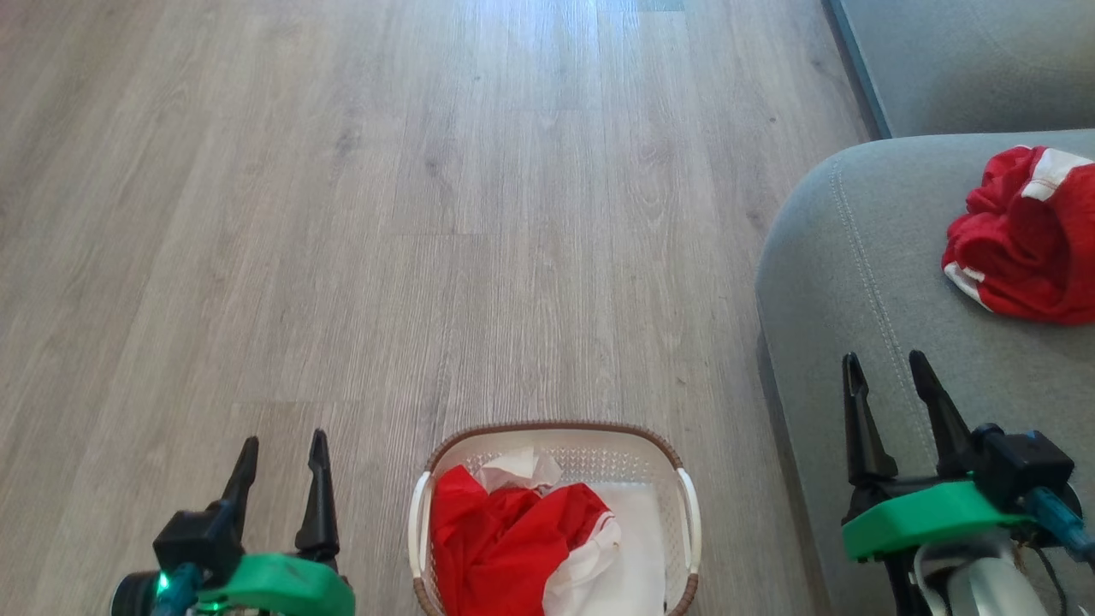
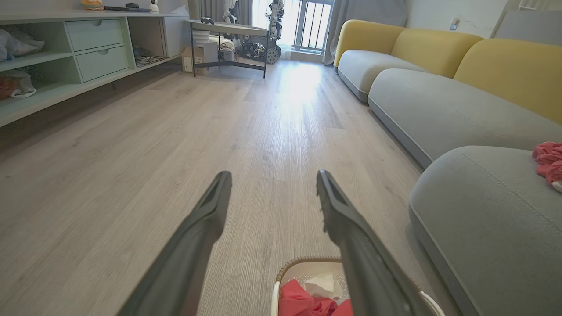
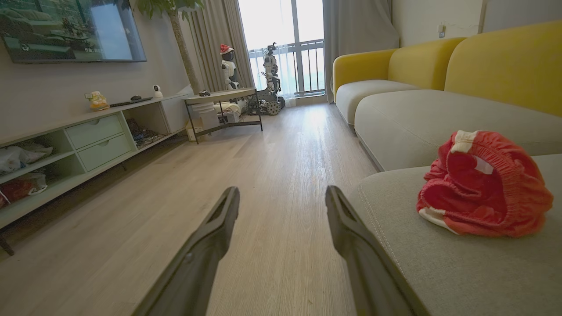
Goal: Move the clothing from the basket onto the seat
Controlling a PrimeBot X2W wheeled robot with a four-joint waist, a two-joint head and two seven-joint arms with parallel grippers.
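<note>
Wide and empty: left gripper point(image 1: 284, 438), right gripper point(image 1: 884, 357). In basket point(image 1: 547, 425), clothing point(image 1: 496, 539) overlaps white sheet point(image 1: 637, 530); a pinch may lift both.

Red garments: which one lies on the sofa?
The bunched red garment near the right gripper lies on the sofa; the other red garment sits in the basket.

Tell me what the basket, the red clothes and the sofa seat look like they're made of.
The basket looks like matte cream plastic, moulded with small perforations. Its brown rim has a woven look and may be plastic too. The red clothing is soft, thin fabric, going by its crumpled folds. The seat seems to be matte grey-green woven upholstery with a pale double-stitched seam.
</note>
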